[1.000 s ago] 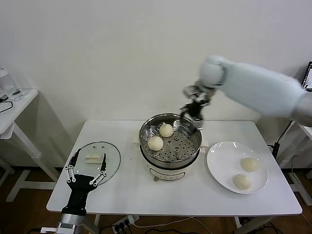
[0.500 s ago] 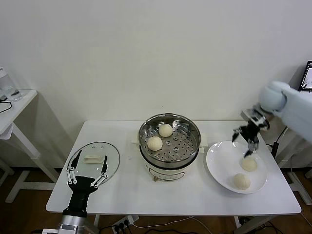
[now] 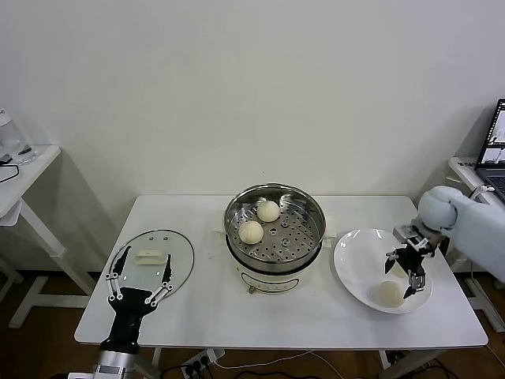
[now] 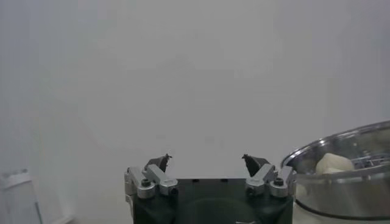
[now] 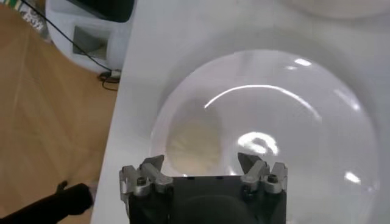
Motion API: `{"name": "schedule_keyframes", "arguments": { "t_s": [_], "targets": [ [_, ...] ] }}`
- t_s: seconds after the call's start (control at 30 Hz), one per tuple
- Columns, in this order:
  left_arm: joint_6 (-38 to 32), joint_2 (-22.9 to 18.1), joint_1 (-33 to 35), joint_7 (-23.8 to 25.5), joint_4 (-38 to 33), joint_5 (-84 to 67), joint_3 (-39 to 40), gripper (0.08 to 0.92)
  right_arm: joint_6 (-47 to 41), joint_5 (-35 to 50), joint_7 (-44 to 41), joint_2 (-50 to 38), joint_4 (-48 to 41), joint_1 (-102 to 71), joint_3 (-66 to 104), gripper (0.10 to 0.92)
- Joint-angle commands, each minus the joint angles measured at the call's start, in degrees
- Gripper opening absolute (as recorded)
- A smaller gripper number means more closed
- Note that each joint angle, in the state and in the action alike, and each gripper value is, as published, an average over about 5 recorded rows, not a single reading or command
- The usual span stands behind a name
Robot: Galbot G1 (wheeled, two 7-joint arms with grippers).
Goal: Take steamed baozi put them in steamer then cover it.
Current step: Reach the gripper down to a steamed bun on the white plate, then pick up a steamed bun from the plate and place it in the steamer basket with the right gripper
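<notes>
The steamer (image 3: 274, 237) stands mid-table with two baozi (image 3: 268, 211) (image 3: 251, 231) inside. My right gripper (image 3: 404, 271) hangs open low over the white plate (image 3: 355, 264). In the right wrist view a baozi (image 5: 194, 140) lies on the plate (image 5: 317, 122) between the open gripper (image 5: 204, 161) fingers, untouched. One baozi (image 3: 389, 292) shows on the plate in the head view; a second is hidden behind the gripper. The cover (image 3: 154, 259) lies flat at the table's left. My left gripper (image 3: 140, 283) is parked open at the front left, by the cover; its wrist view (image 4: 207, 159) shows the steamer (image 4: 341, 176).
A small side table (image 3: 20, 178) with a bottle stands at the far left. A laptop (image 3: 493, 142) sits on a stand at the far right. The white wall is close behind the table.
My right gripper swung from the steamer's back rim across to the plate and came down over the nearer of the two plate baozi. The left arm has not moved.
</notes>
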Motion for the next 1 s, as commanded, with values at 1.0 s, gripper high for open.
{"name": "schedule_keyframes", "arguments": {
  "t_s": [1.0],
  "targets": [
    [0.1,0.7,-0.2,-0.2,-0.9,0.0,0.7,0.823,14.1,1.1,-5.3,7.1,2.7,27.5,-5.1,0.648]
  ]
}}
